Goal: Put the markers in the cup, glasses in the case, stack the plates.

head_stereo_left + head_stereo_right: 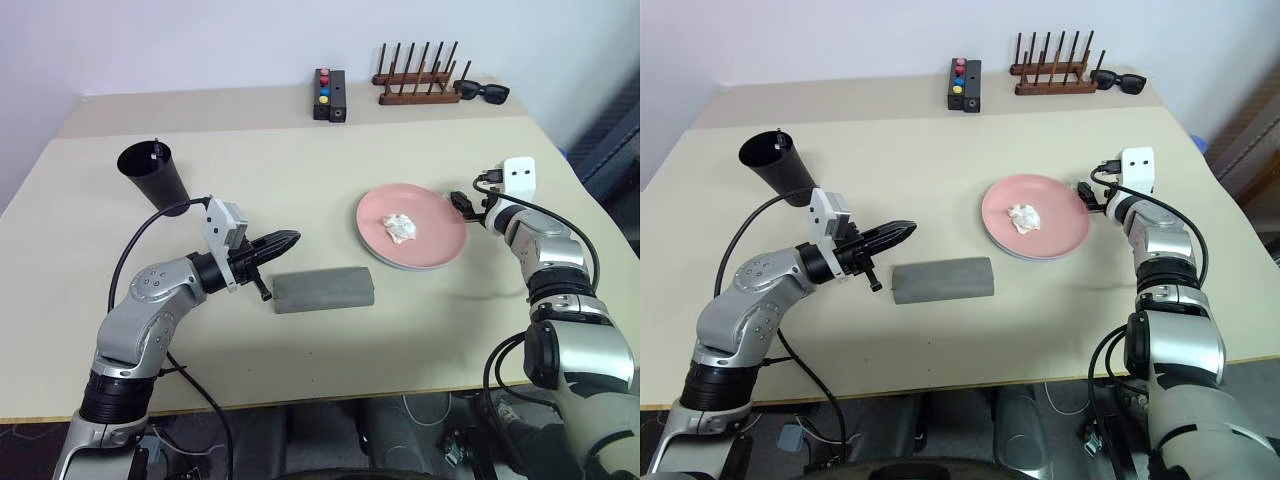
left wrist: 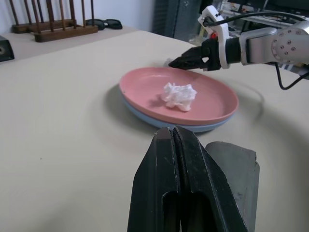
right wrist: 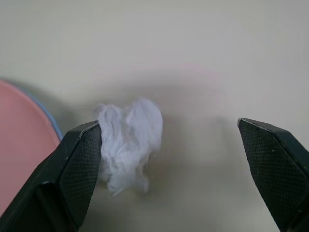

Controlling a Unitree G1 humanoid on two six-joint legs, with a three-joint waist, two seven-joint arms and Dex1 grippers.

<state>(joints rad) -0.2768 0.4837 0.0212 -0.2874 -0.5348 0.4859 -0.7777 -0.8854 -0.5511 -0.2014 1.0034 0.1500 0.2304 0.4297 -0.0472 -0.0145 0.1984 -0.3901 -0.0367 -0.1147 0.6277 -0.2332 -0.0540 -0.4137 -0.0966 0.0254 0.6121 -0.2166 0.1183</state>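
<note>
Hovering wide open at the pink plate's (image 1: 430, 250) right rim, right hand (image 1: 458, 203), left hand (image 1: 285, 241) shut beside case (image 1: 323, 289).

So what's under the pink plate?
A light blue plate sits right under the pink plate; only its edge peeks out. The rest of it is covered. A crumpled white tissue lies on top of the pink one.

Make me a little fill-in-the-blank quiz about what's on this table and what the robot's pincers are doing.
1. The pink plate lies stacked on a ____ plate.
2. On the pink plate lies a crumpled white ____.
3. The left pincer, beside the grey case, is ____.
4. The right pincer is ____.

Missing words: blue; tissue; shut; open
</note>
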